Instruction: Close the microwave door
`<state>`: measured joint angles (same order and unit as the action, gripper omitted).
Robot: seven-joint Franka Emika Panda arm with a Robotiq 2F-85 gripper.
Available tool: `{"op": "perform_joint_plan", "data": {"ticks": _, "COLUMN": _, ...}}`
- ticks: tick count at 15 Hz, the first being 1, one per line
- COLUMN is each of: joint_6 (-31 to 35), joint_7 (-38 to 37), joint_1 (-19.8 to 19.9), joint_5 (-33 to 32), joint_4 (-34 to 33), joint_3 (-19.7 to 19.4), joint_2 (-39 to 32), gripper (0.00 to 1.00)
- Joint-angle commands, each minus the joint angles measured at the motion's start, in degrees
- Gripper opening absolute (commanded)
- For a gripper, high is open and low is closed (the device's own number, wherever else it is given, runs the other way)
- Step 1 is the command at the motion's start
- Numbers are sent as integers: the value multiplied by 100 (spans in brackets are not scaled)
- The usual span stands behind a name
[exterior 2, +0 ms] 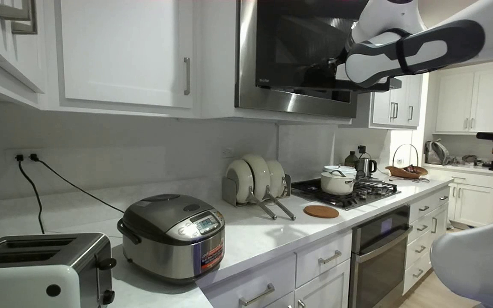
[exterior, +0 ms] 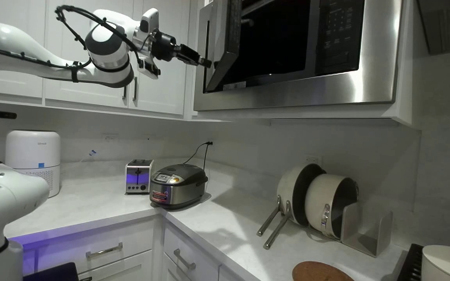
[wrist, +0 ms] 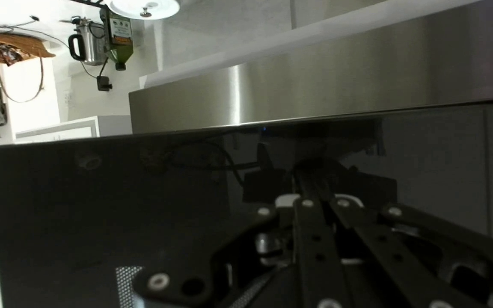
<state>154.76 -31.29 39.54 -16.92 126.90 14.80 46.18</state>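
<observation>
The microwave door (exterior: pixel 225 47) is a dark glass panel standing partly open, swung out from the silver microwave (exterior: pixel 377 58); the dark interior shows beside it. Its outer face also shows in an exterior view (exterior 2: pixel 293 51) and fills much of the wrist view (wrist: pixel 101 192), with the gripper reflected in it. My gripper (exterior: pixel 205 62) points at the outer face of the door, its fingertips touching it or very close; I cannot tell which. In the wrist view the fingers (wrist: pixel 321 199) are together with nothing seen between them. The arm hides part of the door (exterior 2: pixel 336 25).
White cabinets (exterior: pixel 88 54) are behind the arm and beside the microwave. Below on the counter are a rice cooker (exterior: pixel 178 185), a toaster (exterior: pixel 138 177), racked pans (exterior: pixel 326 199), an air purifier (exterior: pixel 33 150), a cork mat (exterior 2: pixel 321 211) and a pot on the stove (exterior 2: pixel 336 184).
</observation>
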Motion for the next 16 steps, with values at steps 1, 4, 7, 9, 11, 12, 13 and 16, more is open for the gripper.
{"op": "perform_joint_plan", "data": {"ticks": 1, "joint_6": 227, "joint_7": -303, "joint_1": 417, "joint_5": -17, "joint_4": -167, "joint_3": 163, "joint_2": -184, "gripper": 0}}
{"op": "perform_joint_plan", "data": {"ticks": 4, "joint_6": 307, "joint_7": -447, "joint_1": 664, "joint_5": -4, "joint_4": -202, "joint_3": 225, "joint_2": -247, "gripper": 0}}
{"op": "perform_joint_plan", "data": {"ticks": 7, "joint_6": 406, "joint_7": -594, "joint_1": 895, "joint_5": 30, "joint_4": -243, "joint_3": 280, "joint_2": -329, "gripper": 0}}
{"op": "perform_joint_plan", "data": {"ticks": 9, "joint_6": 449, "joint_7": -709, "joint_1": 998, "joint_5": 61, "joint_4": -281, "joint_3": 316, "joint_2": -401, "gripper": 0}}
{"op": "perform_joint_plan", "data": {"ticks": 11, "joint_6": 495, "joint_7": -809, "joint_1": 1062, "joint_5": 89, "joint_4": -351, "joint_3": 371, "joint_2": -504, "gripper": 0}}
{"op": "perform_joint_plan", "data": {"ticks": 12, "joint_6": 547, "joint_7": -861, "joint_1": 1058, "joint_5": 106, "joint_4": -377, "joint_3": 387, "joint_2": -557, "gripper": 0}}
{"op": "perform_joint_plan", "data": {"ticks": 13, "joint_6": 611, "joint_7": -871, "joint_1": 1024, "joint_5": 132, "joint_4": -400, "joint_3": 393, "joint_2": -625, "gripper": 0}}
{"op": "perform_joint_plan", "data": {"ticks": 16, "joint_6": 845, "joint_7": -886, "joint_1": 850, "joint_5": 284, "joint_4": -469, "joint_3": 383, "joint_2": -866, "gripper": 0}}
